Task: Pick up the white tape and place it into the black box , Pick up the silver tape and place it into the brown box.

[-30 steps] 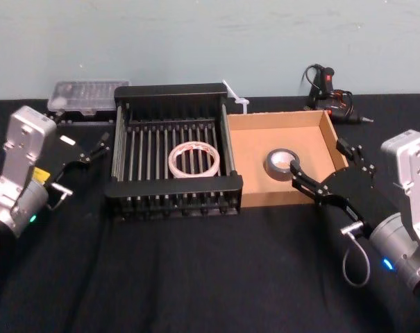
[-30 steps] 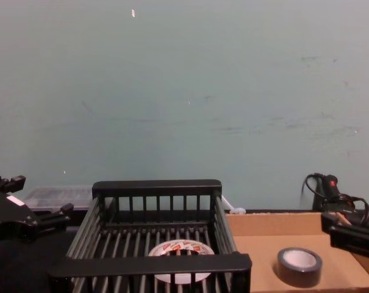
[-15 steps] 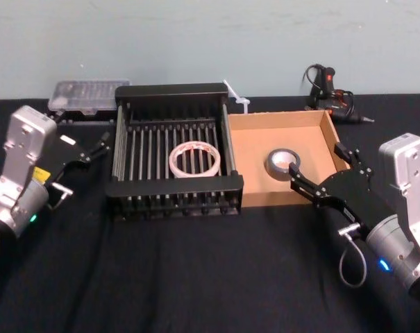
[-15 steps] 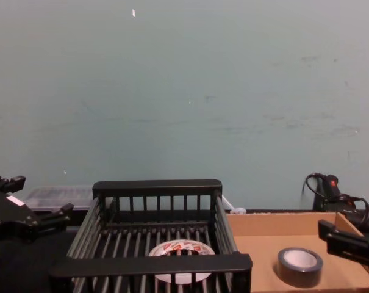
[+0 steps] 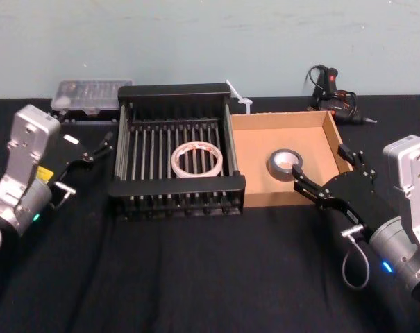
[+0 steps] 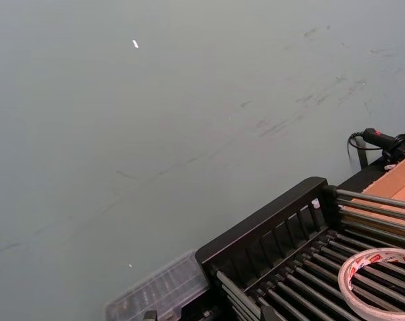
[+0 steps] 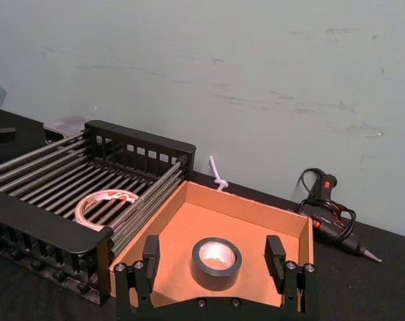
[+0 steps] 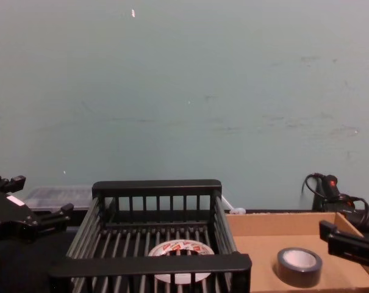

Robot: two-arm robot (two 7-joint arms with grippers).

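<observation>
White tape (image 5: pixel 196 159) lies flat on the slats inside the black box (image 5: pixel 175 91); silver tape (image 5: pixel 286 164) lies flat in the brown box (image 5: pixel 279 121), near its middle. Both look placed, so task prob. done. Handling, as a guess: both rolls light, stiff rings, smooth outer wrap a bit slick; best hold is across the ring wall, one finger in the core, one outside. Right gripper (image 5: pixel 325 175) sits just near the brown box's front-right corner, fingers spread, holding nothing. Left gripper (image 5: pixel 91 147) hangs left of the black box, fingers apart, empty.
</observation>
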